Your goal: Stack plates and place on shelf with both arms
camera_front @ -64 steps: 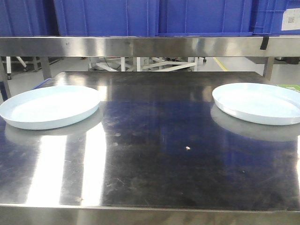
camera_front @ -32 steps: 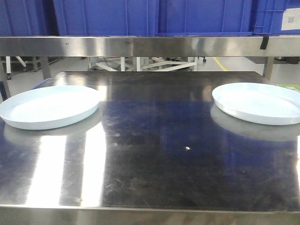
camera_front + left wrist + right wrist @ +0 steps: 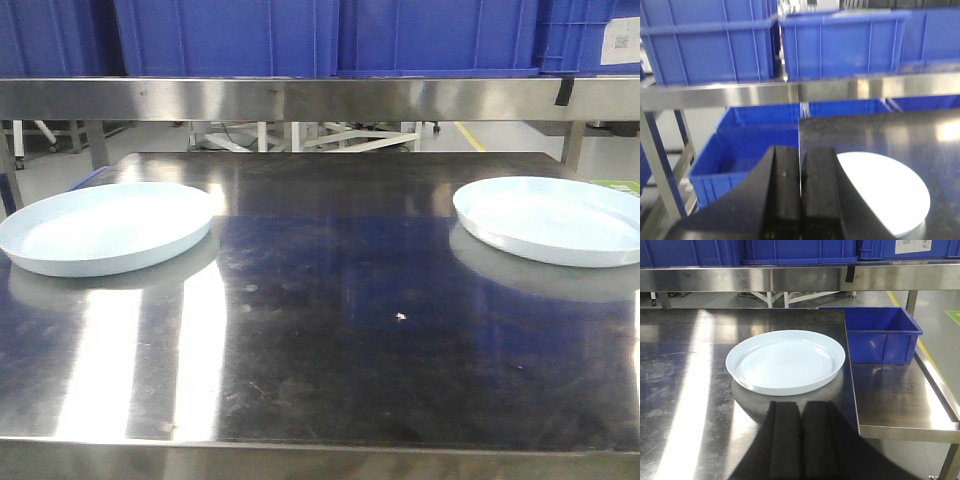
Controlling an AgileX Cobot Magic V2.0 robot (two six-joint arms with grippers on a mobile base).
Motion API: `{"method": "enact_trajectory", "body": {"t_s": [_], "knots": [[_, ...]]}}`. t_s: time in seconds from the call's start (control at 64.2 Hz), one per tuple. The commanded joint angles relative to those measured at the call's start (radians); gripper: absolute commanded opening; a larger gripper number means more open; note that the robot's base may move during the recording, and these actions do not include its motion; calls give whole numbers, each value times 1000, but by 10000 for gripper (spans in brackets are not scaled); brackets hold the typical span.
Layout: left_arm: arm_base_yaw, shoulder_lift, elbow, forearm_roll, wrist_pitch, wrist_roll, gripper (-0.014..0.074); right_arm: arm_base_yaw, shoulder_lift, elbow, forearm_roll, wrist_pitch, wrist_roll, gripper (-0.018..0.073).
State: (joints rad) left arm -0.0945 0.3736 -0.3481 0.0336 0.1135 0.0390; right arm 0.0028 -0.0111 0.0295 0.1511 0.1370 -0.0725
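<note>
1. Plates [image 3: 105, 228] have not moved: left plate [image 3: 885, 200] lies just ahead-right of left gripper [image 3: 800, 192]; right plate [image 3: 786, 361] lies ahead of right gripper [image 3: 801, 440].
2. Both grippers are clenched and empty.
3. Stacking seems not yet begun.

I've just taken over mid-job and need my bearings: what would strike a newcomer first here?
Two pale plates lie far apart, unstacked, on the shiny steel tabletop: the left plate near one end, the right plate near the other. Above and behind them, big blue crates sit on the shelf. In the wrist views the left pincer and right pincer are both shut and empty, each short of a plate.
</note>
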Motion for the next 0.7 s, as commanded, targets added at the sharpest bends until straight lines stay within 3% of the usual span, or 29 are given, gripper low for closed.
{"method": "enact_trajectory", "body": {"t_s": [0.0, 0.296, 0.529, 0.685], "knots": [[-3, 91, -76, -13, -76, -7, 83, -5, -19, -1, -5, -89, -5, 55], [-3, 466, -263, -48, -34, -7, 83, -5, -19, -1, -5, -89, -5, 55], [-3, 739, -457, -177, 108, -7, 83, -5, -19, -1, -5, -89, -5, 55], [-1, 887, -583, -191, 213, -7, 83, -5, -19, -1, -5, -89, -5, 55]]}}
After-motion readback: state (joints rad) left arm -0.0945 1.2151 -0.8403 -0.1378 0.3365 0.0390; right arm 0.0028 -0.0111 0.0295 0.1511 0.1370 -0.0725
